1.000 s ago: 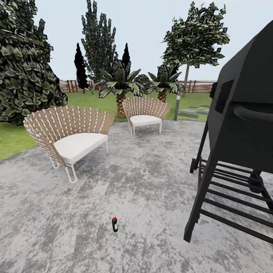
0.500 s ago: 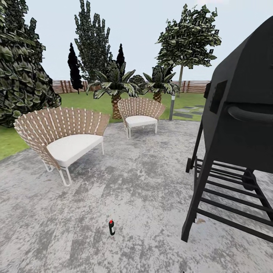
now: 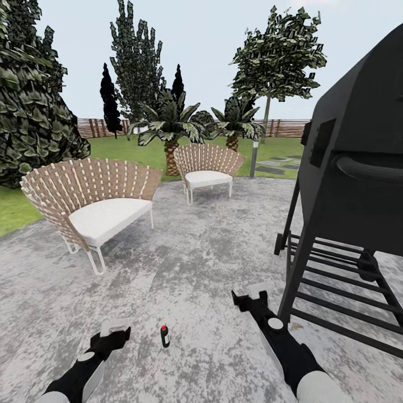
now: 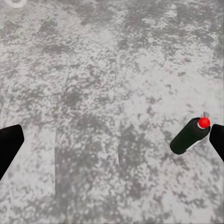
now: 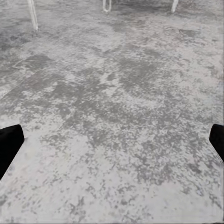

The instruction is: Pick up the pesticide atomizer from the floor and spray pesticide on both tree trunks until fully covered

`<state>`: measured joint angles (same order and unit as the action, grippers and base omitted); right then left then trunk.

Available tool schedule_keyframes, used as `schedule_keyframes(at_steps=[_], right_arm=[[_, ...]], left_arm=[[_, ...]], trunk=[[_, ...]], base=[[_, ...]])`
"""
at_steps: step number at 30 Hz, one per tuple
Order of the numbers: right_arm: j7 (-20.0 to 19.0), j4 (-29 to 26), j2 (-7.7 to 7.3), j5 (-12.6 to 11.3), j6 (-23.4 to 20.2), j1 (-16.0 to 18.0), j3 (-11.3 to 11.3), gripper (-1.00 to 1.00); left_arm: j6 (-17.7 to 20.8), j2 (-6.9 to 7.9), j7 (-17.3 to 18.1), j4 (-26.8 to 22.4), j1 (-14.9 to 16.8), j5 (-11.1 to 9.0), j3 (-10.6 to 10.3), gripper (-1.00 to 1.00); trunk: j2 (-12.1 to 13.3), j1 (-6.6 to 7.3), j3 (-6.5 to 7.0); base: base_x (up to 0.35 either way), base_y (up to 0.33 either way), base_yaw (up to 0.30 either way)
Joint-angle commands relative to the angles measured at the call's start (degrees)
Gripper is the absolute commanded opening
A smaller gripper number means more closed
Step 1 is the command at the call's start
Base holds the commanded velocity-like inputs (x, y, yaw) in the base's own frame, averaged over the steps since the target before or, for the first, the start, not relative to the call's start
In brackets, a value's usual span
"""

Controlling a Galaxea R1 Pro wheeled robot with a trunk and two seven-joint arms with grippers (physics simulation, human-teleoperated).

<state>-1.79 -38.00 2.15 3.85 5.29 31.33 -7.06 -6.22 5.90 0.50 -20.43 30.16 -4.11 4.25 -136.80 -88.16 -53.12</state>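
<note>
The pesticide atomizer [image 3: 164, 336], a small dark bottle with a red cap, stands on the grey paving; in the left wrist view the atomizer [image 4: 189, 135] lies close to one fingertip. My left gripper [image 3: 115, 331] hovers open just left of it, apart from it, and the left gripper [image 4: 112, 144] holds nothing. My right gripper [image 3: 250, 295] is open further right, and the right gripper [image 5: 112, 142] has bare paving beneath. One tall tree [image 3: 280, 56] with a thin pale trunk [image 3: 267, 118] rises beyond the lawn. Another leafy tree [image 3: 136, 61] stands at the back left, its trunk hidden.
A big black grill [image 3: 358, 184] on a slatted stand crowds the right side. Two wicker chairs [image 3: 95, 201] [image 3: 207, 168] stand ahead, with palms [image 3: 168, 129], dark cone trees [image 3: 108, 101], lawn [image 3: 140, 148], stepping stones [image 3: 277, 163] and fence [image 3: 285, 127] behind. A lamp post [image 3: 254, 159] edges the paving.
Both arms have risen into the head view, either side of the atomizer. Earlier the camera shifted slightly; the atomizer itself stays put.
</note>
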Motion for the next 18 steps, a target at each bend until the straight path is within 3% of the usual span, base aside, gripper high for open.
schedule_keyframes(at_steps=[1,14,18], right_arm=[[-0.6,-0.1,-0.01,0.4,0.1,0.1,0.1,1.0],[-2.9,1.2,-2.11,1.3,0.1,0.3,0.1,1.0],[-2.9,1.3,-2.56,1.3,0.1,0.3,0.1,1.0]], left_arm=[[-0.1,0.08,0.1,0.0,0.0,-0.5,0.0,1.0],[0.0,0.1,0.2,0.1,0.1,-0.5,-0.1,1.0],[0.0,-0.06,0.2,0.1,0.1,-0.5,-0.1,1.0]], trunk=[[0.0,0.0,-0.06],[0.0,0.0,-0.06],[0.0,0.0,-0.06]], base=[[0.096,0.006,0.0],[0.287,0.072,0.0],[0.106,0.019,0.0]])
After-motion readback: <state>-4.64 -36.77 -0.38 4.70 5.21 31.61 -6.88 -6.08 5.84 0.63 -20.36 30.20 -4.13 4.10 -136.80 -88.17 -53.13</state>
